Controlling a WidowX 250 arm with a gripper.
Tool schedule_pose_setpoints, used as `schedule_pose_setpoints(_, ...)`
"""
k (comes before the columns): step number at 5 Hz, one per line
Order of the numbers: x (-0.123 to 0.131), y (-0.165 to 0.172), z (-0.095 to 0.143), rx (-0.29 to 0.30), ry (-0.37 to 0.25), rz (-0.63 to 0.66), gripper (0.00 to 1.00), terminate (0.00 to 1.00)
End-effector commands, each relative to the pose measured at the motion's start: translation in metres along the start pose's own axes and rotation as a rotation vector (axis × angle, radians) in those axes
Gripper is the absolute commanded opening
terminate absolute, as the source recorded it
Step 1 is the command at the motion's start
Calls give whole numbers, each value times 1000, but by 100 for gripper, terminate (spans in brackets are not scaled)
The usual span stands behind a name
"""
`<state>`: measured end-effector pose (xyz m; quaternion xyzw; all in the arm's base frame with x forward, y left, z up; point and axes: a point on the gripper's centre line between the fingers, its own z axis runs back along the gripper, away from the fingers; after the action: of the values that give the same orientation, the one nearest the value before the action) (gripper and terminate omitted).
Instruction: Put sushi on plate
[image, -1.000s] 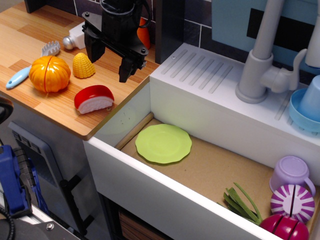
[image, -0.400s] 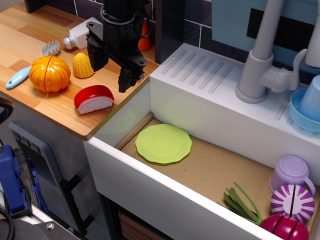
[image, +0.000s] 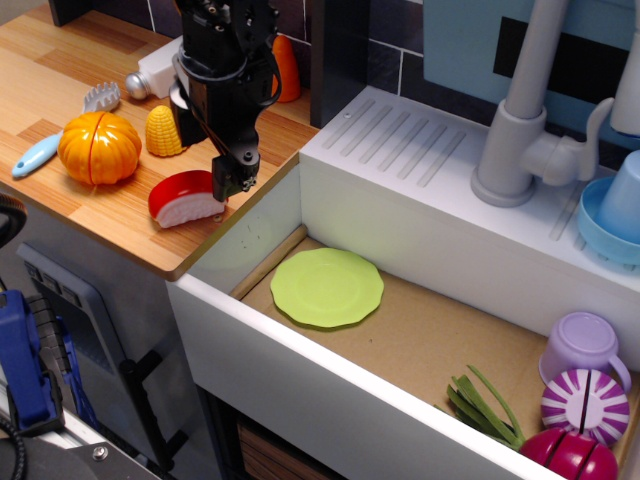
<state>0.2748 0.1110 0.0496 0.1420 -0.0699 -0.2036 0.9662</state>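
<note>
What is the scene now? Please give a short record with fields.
sushi: on the wooden counter, not yet lifted
plate: empty, lying in the sink basin
gripper: open, just above the sushi's right end
pumpkin: on the counter, left of the sushi
corn: partly behind the gripper

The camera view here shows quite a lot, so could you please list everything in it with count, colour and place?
sushi: 1, red over white, wooden counter, beside the gripper
plate: 1, light green, sink floor
pumpkin: 1, orange, counter left
corn: 1, yellow, counter, behind the sushi
brush: 1, light blue handle, counter's left edge
faucet: 1, grey, behind the sink
blue dish: 1, far right ledge
cup: 1, lilac, sink's right corner
striped ball: 1, magenta and white, below the cup
green leaves: 1 bunch, sink floor right
gripper: 1, black, open, over the sushi's right end
</note>
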Motion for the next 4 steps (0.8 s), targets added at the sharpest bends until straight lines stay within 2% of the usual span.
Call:
schedule_pose_setpoints(1, -4, 11, 5, 25, -49, -24, 100, 0)
schedule_pose_setpoints(4, -10, 19, -25, -89, -80, 4, 100, 0)
